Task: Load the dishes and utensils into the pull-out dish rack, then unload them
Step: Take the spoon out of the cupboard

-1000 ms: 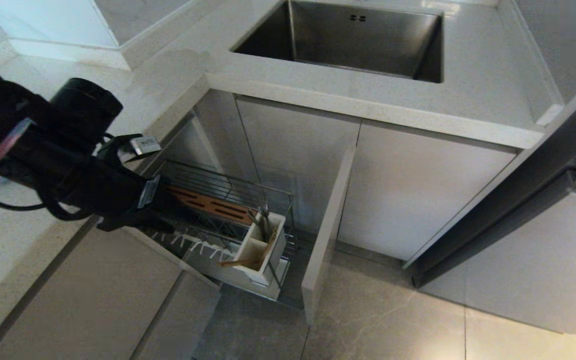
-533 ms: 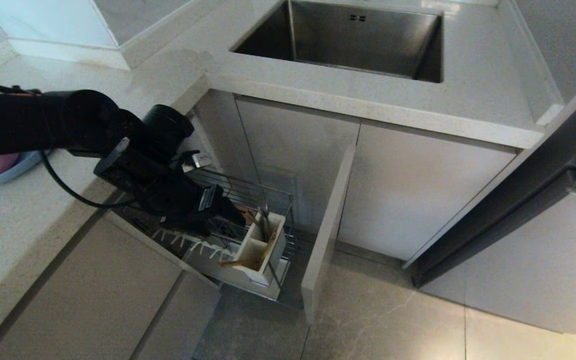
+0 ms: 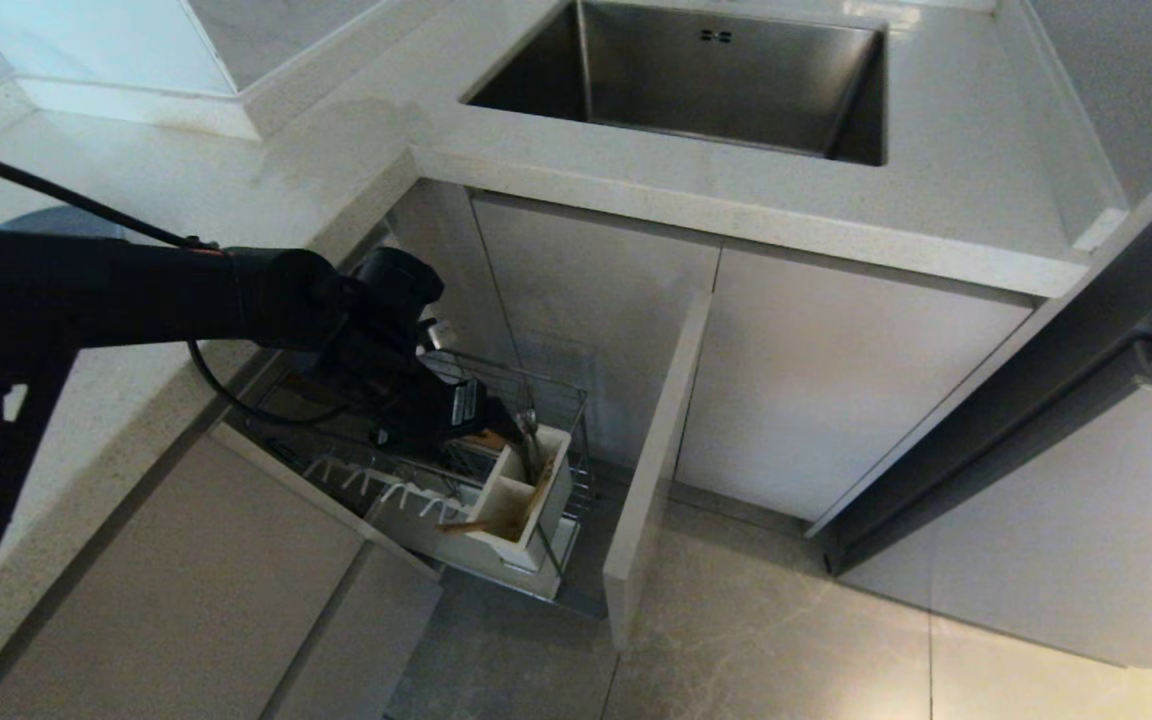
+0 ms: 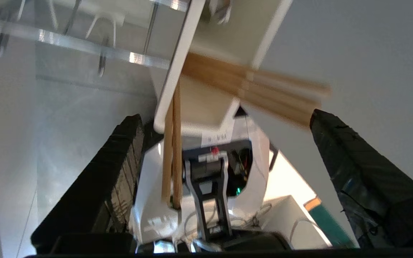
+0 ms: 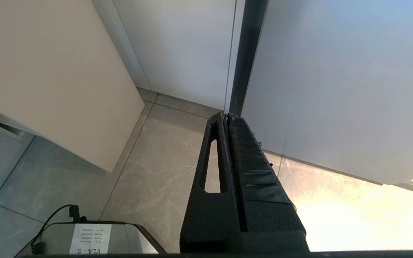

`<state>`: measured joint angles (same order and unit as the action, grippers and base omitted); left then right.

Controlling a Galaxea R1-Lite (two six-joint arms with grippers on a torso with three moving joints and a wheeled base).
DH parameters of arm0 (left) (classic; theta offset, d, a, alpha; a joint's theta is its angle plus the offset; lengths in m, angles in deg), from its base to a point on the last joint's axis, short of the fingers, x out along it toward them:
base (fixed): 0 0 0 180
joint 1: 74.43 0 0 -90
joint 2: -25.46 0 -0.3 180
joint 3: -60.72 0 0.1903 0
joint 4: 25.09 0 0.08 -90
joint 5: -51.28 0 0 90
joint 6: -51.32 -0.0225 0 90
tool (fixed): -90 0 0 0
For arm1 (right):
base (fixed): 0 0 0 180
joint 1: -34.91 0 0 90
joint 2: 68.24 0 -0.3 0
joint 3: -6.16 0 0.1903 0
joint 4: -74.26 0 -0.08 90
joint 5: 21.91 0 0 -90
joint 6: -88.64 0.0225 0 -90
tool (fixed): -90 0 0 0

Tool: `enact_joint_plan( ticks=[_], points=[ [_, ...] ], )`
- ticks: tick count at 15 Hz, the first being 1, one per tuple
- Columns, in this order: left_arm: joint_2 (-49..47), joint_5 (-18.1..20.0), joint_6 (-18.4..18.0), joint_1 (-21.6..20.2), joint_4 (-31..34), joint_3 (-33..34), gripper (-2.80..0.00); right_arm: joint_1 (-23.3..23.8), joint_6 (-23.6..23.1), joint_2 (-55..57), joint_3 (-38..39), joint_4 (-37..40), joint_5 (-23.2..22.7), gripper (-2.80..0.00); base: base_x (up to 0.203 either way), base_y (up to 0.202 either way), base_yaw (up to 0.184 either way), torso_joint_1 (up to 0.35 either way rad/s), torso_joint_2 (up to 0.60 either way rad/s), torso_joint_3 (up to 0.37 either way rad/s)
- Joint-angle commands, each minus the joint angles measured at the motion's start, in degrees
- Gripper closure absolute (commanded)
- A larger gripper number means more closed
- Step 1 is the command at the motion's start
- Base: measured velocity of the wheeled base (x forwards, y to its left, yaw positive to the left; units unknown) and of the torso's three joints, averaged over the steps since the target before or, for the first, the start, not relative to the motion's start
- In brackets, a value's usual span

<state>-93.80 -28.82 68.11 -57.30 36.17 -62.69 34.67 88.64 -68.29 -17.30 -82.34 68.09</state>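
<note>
The pull-out dish rack (image 3: 406,465) stands pulled out under the counter, with its white utensil box (image 3: 526,500) at the front. Wooden chopsticks (image 3: 466,523) lean out of the box's near compartment; a silver fork and spoon (image 3: 528,432) stand in the far one. My left gripper (image 3: 494,432) hovers at the box's back edge. In the left wrist view it (image 4: 226,116) is open wide, with the chopsticks (image 4: 264,93) and the box (image 4: 228,39) between and beyond its fingers, nothing held. A sliver of the blue plate (image 3: 61,218) shows on the counter behind the arm. The bowl is hidden. My right gripper (image 5: 226,115) hangs shut over the floor.
The rack's beige front panel (image 3: 656,450) sticks out to the right of the box. The steel sink (image 3: 716,80) sits in the counter behind. White prongs (image 3: 386,490) line the rack's floor. Closed cabinet fronts (image 3: 836,390) stand to the right.
My left arm has moved down and across from the left part of the rack to the utensil box, and its fingers have spread wider. The bowl has gone behind the arm.
</note>
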Motion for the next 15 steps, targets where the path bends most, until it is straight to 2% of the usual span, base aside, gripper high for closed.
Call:
enact_joint_plan(
  ticks=[1,7,15],
  points=[
    [-2.81,-0.2,0.09,0.53,-0.24,-1.33,-2.8,-0.02,0.0,0.05,0.01,0.0,0.0,0.0,0.0,0.0,0.0,0.0,0.0,0.0],
    [-6.79,-8.24,0.09,1.76,-6.68,-4.53,-2.8,-0.02,0.0,0.05,0.01,-0.02,0.0,0.0,0.0,0.0,0.0,0.0,0.0,0.0],
    [-7.65,-8.75,1.67,2.46,-8.63,-5.25,-2.8,-0.02,0.0,0.05,0.01,-0.02,0.0,0.0,0.0,0.0,0.0,0.0,0.0,0.0]
  ],
)
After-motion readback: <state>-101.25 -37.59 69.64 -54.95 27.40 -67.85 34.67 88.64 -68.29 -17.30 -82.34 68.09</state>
